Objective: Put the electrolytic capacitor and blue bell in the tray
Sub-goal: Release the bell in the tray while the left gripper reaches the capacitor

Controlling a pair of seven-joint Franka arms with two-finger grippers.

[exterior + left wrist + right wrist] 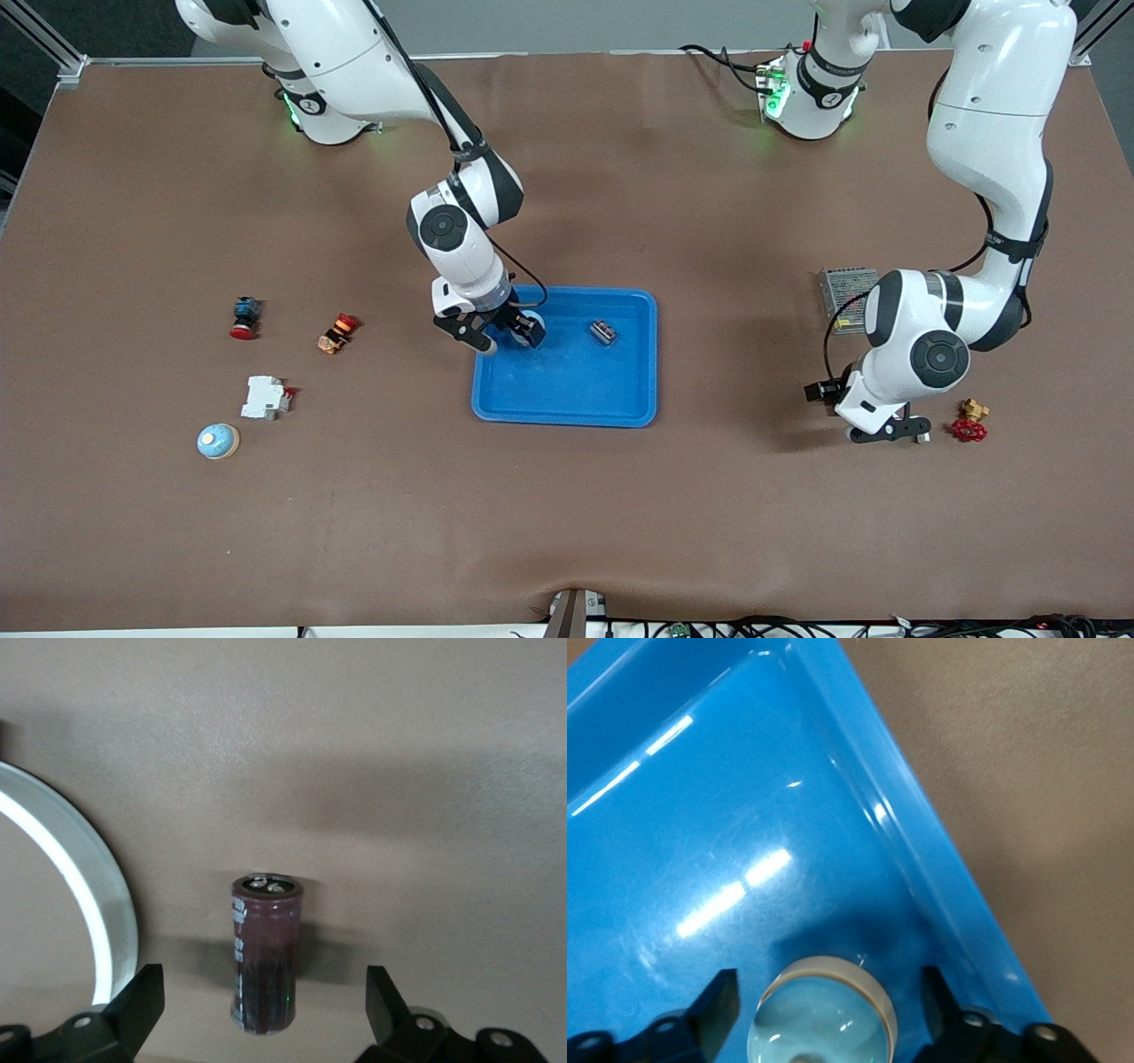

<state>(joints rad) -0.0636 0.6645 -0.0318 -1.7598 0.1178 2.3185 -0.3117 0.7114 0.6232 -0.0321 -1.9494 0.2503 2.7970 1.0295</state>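
The blue tray (611,403) lies mid-table. My right gripper (509,335) is low in the tray's corner toward the right arm's end, open, its fingers on either side of a light blue bell (822,1019) with a pale base that rests on the tray floor (700,815); a bit of the bell shows in the front view (532,320). A second light blue bell (218,440) sits on the table. My left gripper (889,431) is open just above the table, straddling a dark maroon electrolytic capacitor (264,957) that lies between its fingers (142,1001), untouched. The front view hides the capacitor.
A small dark part (604,331) lies in the tray. A red push button (244,317), an orange-red switch (337,333) and a white breaker (266,397) lie toward the right arm's end. A grey power supply (842,297) and a red-handled brass valve (969,425) are by the left gripper.
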